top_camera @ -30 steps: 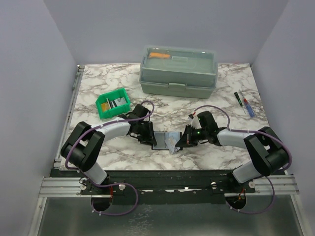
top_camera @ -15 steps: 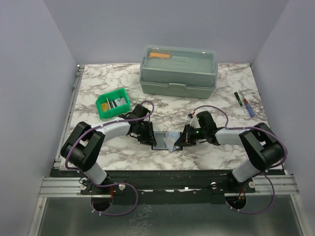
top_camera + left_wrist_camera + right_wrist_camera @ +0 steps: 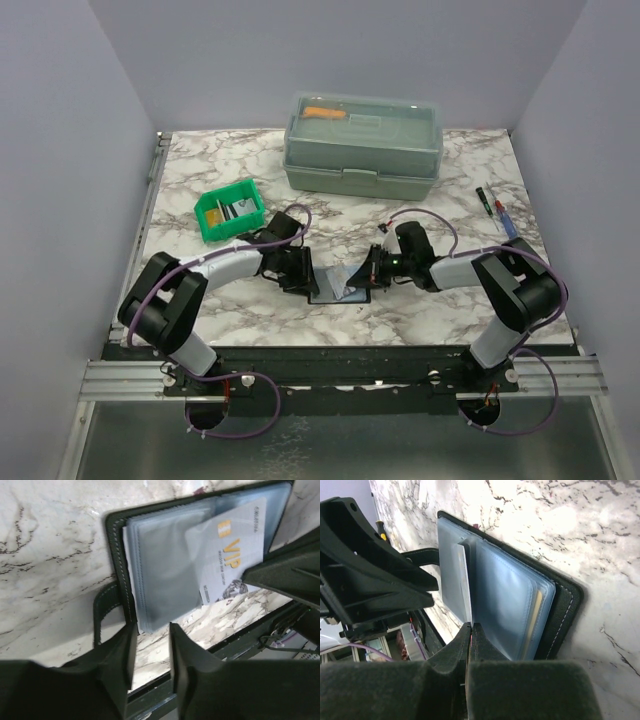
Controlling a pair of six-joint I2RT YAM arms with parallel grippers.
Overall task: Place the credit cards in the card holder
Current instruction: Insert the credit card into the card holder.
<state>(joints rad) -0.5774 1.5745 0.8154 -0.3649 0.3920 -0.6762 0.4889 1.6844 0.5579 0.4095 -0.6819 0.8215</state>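
The card holder (image 3: pixel 322 290) lies open on the marble between both grippers, its greyish see-through pockets up (image 3: pixel 160 575). My right gripper (image 3: pixel 370 274) is shut on a grey-silver "VIP" credit card (image 3: pixel 230 555), whose far end lies in among the pocket leaves. In the right wrist view this card (image 3: pixel 466 580) stands edge-on above my shut fingertips (image 3: pixel 471 626). A yellowish card (image 3: pixel 536 614) sits inside a pocket. My left gripper (image 3: pixel 150 630) is open at the holder's left edge, next to its black strap (image 3: pixel 102 610), with bare table showing between the fingers. More cards lie in the green bin (image 3: pixel 229 212).
A big grey-green lidded toolbox (image 3: pixel 362 145) stands at the back centre. Two pens (image 3: pixel 497 212) lie at the right. The table's front edge and rail (image 3: pixel 340 352) are just in front of the grippers.
My right gripper has moved a little back and left with the card, still over the holder's pockets. The left gripper has stayed put.
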